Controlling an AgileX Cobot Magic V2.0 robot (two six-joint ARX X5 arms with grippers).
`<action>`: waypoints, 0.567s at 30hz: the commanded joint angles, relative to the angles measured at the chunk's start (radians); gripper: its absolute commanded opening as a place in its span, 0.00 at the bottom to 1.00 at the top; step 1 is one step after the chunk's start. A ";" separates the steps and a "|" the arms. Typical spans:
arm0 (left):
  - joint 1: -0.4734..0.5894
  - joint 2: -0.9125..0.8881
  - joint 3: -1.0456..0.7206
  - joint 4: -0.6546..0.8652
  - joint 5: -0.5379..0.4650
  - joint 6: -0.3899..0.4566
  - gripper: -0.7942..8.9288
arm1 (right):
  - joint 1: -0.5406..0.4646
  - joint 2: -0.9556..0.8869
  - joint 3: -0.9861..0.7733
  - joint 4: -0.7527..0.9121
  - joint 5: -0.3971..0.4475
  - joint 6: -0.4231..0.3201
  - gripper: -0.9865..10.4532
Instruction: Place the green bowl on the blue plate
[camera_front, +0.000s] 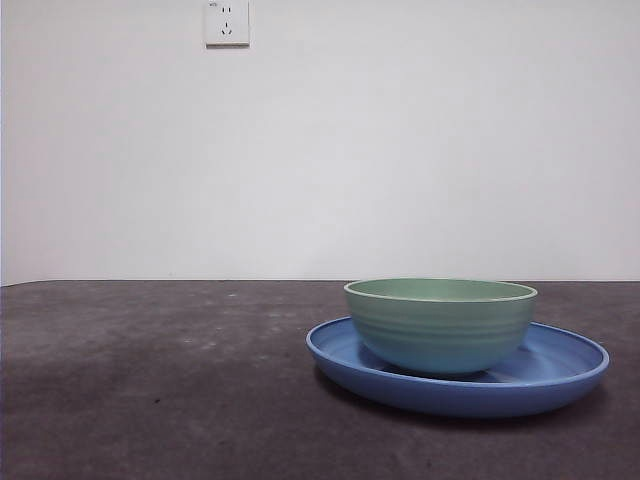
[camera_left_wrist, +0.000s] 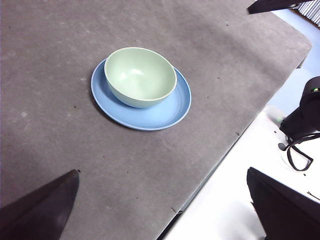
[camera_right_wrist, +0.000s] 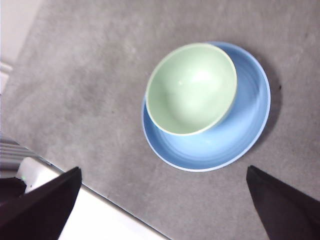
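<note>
While both arms are held high above the table, the green bowl (camera_front: 441, 323) is seen upright on the blue plate (camera_front: 560, 368), set off-centre. Left gripper (camera_left_wrist: 162, 210) & right gripper (camera_right_wrist: 165, 210) are spread wide w/ nothing held.

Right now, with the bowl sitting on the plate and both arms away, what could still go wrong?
1. The green bowl sits off-centre on the blue plate, close to one side of the rim; a knock could slide it against the raised edge or tip it.
2. In the left wrist view the plate lies not far from the grey mat edge, so a careless sweep by the left gripper or right gripper, both open, might push the stack toward it.
</note>
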 joint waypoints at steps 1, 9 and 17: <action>-0.005 0.005 0.013 0.008 0.006 0.001 0.66 | 0.003 0.071 0.016 0.014 0.005 -0.031 0.59; -0.005 0.005 0.013 0.008 0.006 0.000 0.66 | 0.002 0.304 0.016 0.092 0.106 -0.071 0.59; -0.005 0.005 0.013 0.008 0.006 -0.002 0.66 | -0.010 0.511 0.016 0.154 0.173 -0.090 0.53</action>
